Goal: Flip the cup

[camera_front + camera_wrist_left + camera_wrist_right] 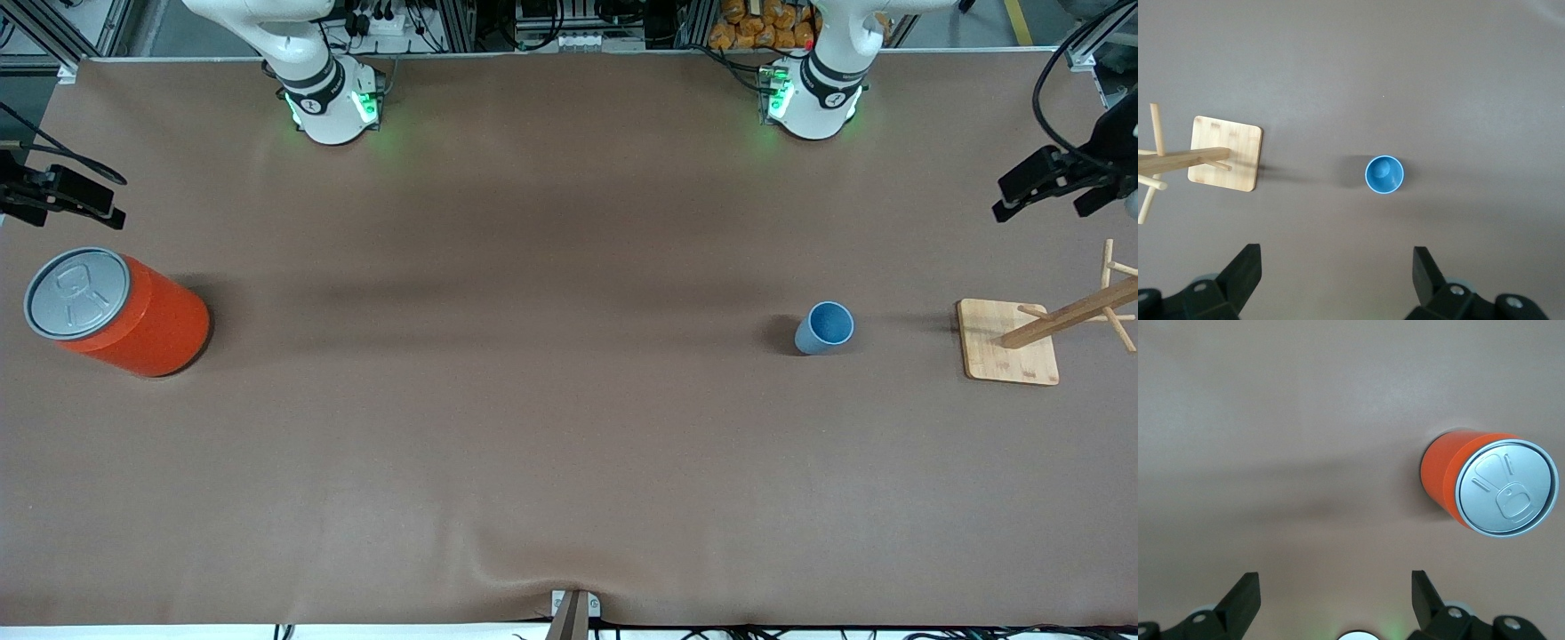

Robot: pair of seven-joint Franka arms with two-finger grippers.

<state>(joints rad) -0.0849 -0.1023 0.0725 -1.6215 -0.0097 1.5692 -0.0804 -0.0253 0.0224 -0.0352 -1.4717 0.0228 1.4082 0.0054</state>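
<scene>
Upright, mouth up — the cup stands on the counter beside the wooden rack.
The left arm moves, the right waits: left tool wide above the cup, right tool wide near the orange can — both empty.

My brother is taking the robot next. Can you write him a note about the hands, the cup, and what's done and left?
Left gripper: open, empty, high over the table near the cup.
Right gripper: open, empty, high over the table near the orange can.
Cup: upright, mouth up, between the can and the wooden rack, close to the rack.
Done: nothing, cup untouched.
Left: grab the cup and flip it.
</scene>
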